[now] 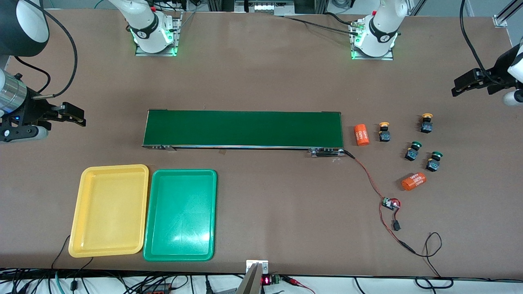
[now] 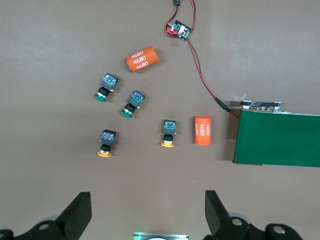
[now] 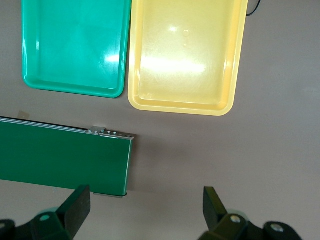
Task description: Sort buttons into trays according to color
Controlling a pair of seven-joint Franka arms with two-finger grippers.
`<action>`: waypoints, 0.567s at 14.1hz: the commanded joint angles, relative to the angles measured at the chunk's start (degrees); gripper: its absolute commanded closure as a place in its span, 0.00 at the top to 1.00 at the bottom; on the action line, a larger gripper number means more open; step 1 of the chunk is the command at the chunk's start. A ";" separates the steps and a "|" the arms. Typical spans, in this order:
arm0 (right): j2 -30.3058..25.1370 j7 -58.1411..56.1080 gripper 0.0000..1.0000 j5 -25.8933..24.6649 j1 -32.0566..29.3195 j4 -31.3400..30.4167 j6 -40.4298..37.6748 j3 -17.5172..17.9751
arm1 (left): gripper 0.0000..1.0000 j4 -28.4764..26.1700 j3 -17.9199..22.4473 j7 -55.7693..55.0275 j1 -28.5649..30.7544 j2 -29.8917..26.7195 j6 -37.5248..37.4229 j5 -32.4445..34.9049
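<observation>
Both trays, yellow point(image 1: 109, 211) and green point(image 1: 180, 215), lie empty side by side at the right arm's end. Four buttons point(image 1: 412, 151) are clustered on their sides at the left arm's end, none yet moved. Left gripper point(image 1: 470, 83) and right gripper point(image 1: 67, 114) are held high, fingers apart; one button is best gripped by its body, orange cylinders point(image 1: 361, 134) avoided.

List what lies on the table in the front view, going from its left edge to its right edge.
Yellow tray → green tray → conveyor belt → orange cylinder → yellow button → green button and second orange cylinder → second yellow button → second green button.

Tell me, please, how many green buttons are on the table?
2: one green button lies nearer the conveyor belt; the other green button lies beside it, slightly nearer the front camera. None looks hidden.
</observation>
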 commanded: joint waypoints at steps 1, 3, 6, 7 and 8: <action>-0.52 0.52 1.00 -0.83 0.19 -0.29 0.41 0.18 | 1.00 -0.58 -0.22 -0.35 0.24 -1.72 -0.57 0.97; -0.52 0.52 1.00 -0.83 0.19 -0.29 0.41 0.18 | 1.00 -0.15 -0.30 -0.35 0.15 -1.56 -0.40 1.05; -0.43 0.52 1.00 -0.83 0.19 -0.29 0.50 0.18 | 1.00 0.55 -0.31 -0.26 -0.46 -0.60 0.21 0.26; -0.52 0.52 1.00 -0.83 0.19 -0.29 0.50 0.18 | 1.00 0.55 -0.30 -0.26 -0.38 0.11 0.91 0.09; -0.43 0.52 1.00 -0.83 0.19 -0.29 0.50 0.18 | 1.00 0.55 -0.04 0.52 0.14 0.37 3.01 -3.05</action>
